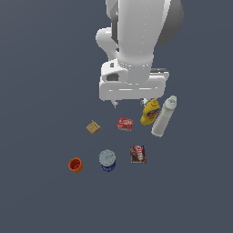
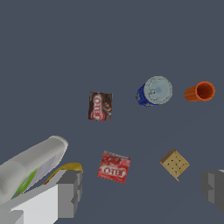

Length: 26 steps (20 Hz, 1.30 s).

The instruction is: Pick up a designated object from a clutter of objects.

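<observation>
While the arm's white bulk fills the upper middle of the exterior view, the pincer (image 1: pixel 129 103) shows there only as small tips beneath the hand; in the wrist view its two grey fingers (image 2: pixel 70 192) stand wide apart at the frame edges with nothing between them, one cut off by the border.

Item 1: blue can (image 1: pixel 107 160), upright on the grey bench (image 1: pixel 41 91), pale silvery top facing up, label marks too small to read. It sits between the orange cup (image 1: pixel 75 164) and the dark red box (image 1: pixel 138 154), near both but touching neither. Bare bench surrounds it on every side, and it lies well apart from the pincer.

Item 2: orange cup, toward the exterior view's left of the can, upright, its open mouth facing up.

Item 3: dark red box, lying flat, toward the exterior view's right of the can.

Item 4: red packet (image 1: pixel 125 124), flat, lettering blurred.

Item 5: tan square block (image 1: pixel 93 127), flat, beside the packet with a gap.

Item 6: yellow bottle (image 1: pixel 150 112), almost fully visible in the exterior view; in the wrist view only a yellow sliver shows.

Item 7: tall white bottle (image 1: pixel 164 116), upright, just beside the yellow bottle; whether they touch cannot be told.
</observation>
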Each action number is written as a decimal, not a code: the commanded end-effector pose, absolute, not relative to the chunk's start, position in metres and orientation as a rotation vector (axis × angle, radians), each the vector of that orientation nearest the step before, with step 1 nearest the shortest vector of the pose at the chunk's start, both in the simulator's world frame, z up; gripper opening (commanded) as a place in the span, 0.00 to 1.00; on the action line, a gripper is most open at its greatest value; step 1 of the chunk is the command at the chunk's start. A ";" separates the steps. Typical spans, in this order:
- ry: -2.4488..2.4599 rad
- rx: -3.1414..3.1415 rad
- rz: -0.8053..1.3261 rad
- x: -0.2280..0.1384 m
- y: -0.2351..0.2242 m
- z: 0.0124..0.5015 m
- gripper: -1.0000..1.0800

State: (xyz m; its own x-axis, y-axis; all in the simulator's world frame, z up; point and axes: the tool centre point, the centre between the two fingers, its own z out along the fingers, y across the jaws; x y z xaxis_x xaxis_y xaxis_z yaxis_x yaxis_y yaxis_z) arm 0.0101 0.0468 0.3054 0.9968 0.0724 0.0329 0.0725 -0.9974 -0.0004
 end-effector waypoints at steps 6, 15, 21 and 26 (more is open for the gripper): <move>-0.088 -3.136 -0.066 0.015 0.046 0.310 0.96; -0.058 -3.132 -0.090 0.021 0.046 0.320 0.96; 0.009 -3.129 -0.083 0.029 0.042 0.311 0.96; 0.134 -3.121 -0.072 0.045 0.034 0.293 0.96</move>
